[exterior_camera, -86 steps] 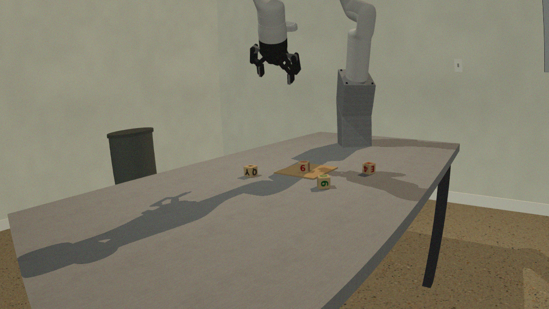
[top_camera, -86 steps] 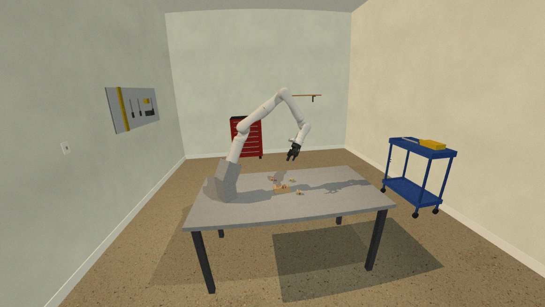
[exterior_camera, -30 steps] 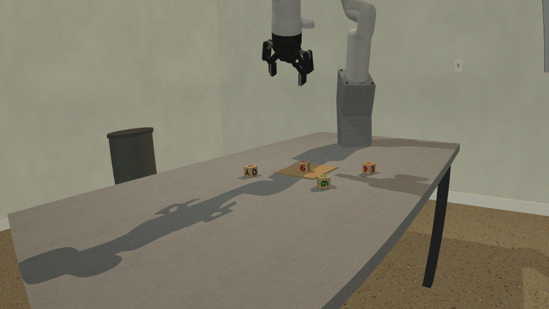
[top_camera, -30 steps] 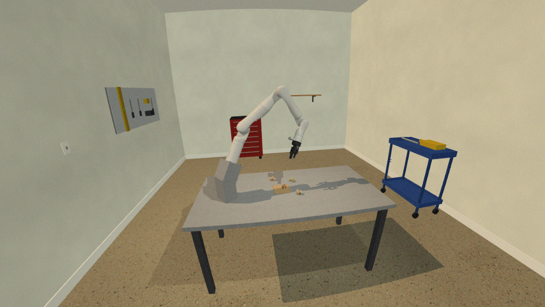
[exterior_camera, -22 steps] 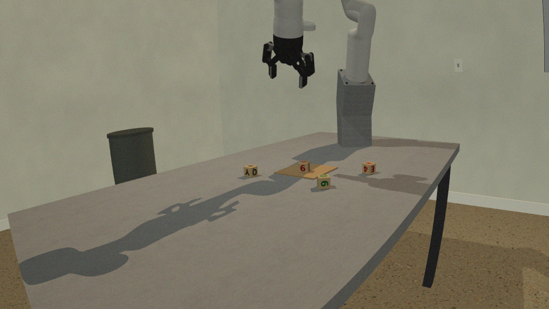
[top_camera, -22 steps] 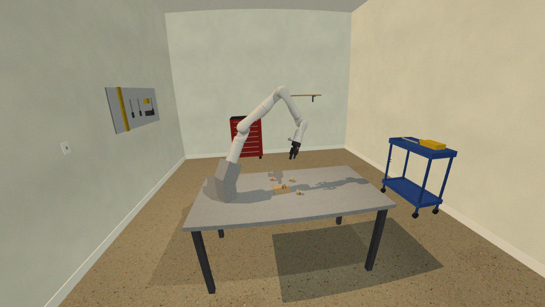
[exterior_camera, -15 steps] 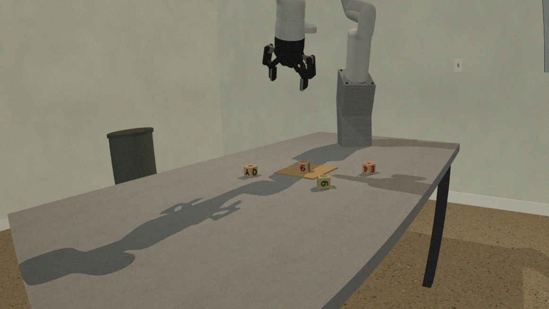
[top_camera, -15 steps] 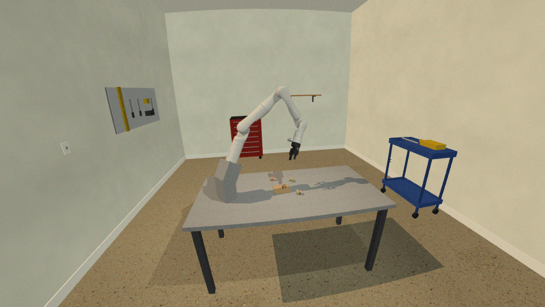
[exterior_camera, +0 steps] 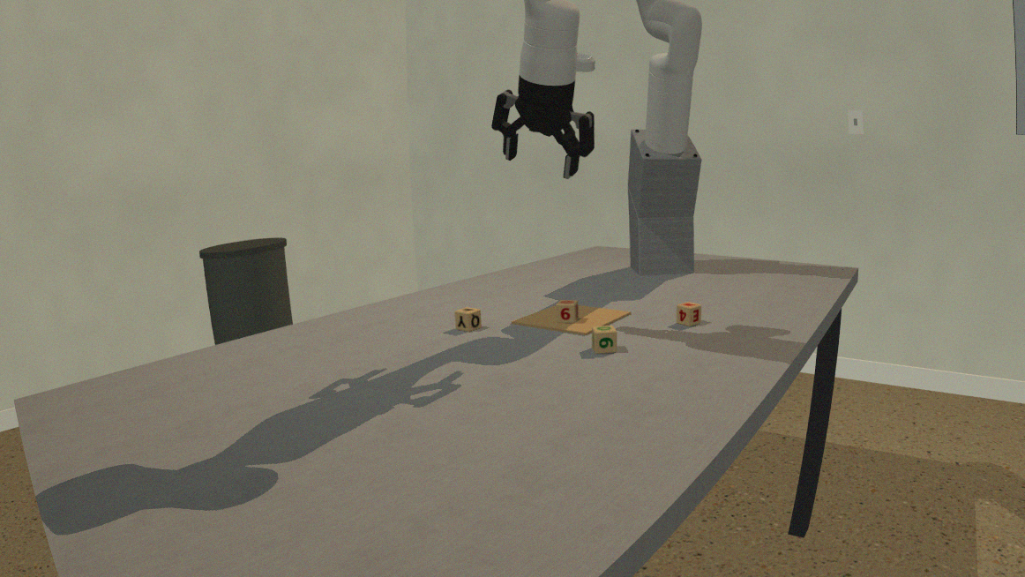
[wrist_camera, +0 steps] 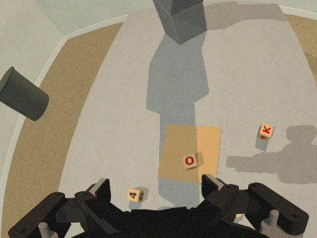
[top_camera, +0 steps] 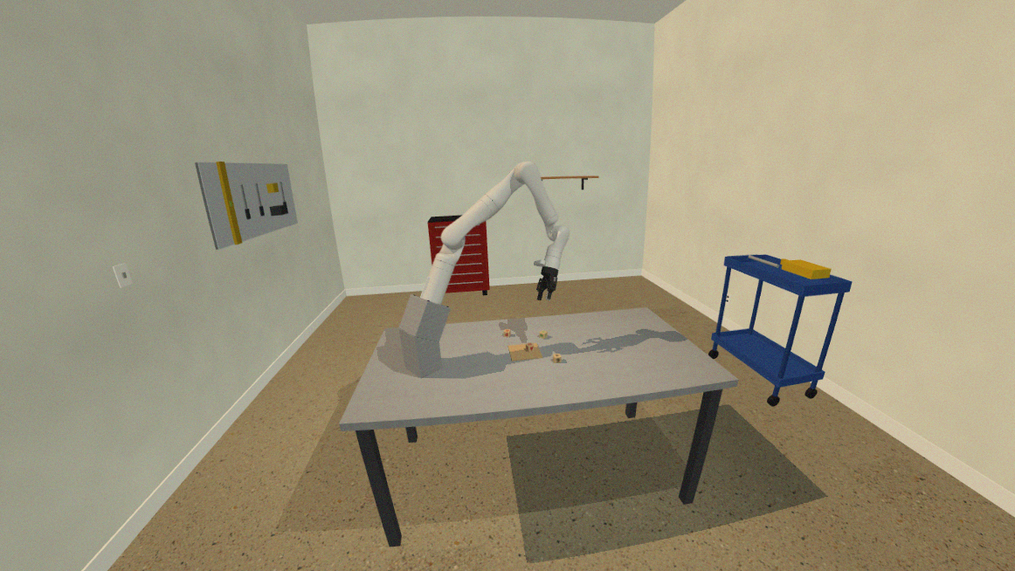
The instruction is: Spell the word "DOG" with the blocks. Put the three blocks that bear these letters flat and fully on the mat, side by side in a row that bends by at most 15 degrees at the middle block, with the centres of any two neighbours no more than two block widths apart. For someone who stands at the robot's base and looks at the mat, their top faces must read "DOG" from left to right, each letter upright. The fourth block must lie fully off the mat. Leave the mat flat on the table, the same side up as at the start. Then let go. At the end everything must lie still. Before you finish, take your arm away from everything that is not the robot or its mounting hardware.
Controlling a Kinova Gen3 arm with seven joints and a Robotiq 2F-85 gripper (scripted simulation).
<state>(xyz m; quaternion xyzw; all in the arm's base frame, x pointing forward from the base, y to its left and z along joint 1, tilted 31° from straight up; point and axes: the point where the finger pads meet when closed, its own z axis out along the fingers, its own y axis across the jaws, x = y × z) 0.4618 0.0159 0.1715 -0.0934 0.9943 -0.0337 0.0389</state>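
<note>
Grey, faintly mottled worktop (top_camera: 604, 379) (exterior_camera: 459, 458) (wrist_camera: 120, 120) carries everything. Above it, the black, jointed claw (top_camera: 545, 296) (exterior_camera: 541, 166) (wrist_camera: 155, 187) hangs wide open, gripping nothing. A thin, tan, square-cornered mat (top_camera: 518, 355) (exterior_camera: 527, 321) (wrist_camera: 179, 142) lies flat, partly shadowed. On it sits one wooden cube, the red-O block (top_camera: 530, 347) (exterior_camera: 566, 312) (wrist_camera: 189, 160). Three more pale cubes rest off the mat: the red-K block (top_camera: 507, 333) (wrist_camera: 266, 131), the black-4 block (wrist_camera: 135, 195), and another, mostly hidden behind the claw in the wrist view. Beyond the worktop stands a dark, round-sided bin (exterior_camera: 247, 294) (wrist_camera: 25, 95), its contents unseen.

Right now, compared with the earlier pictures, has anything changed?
The open pincer has moved right and slightly lower in the exterior view, and its shadow has shifted too. Nothing was picked up or let go. The four blocks and the mat stayed put.
</note>
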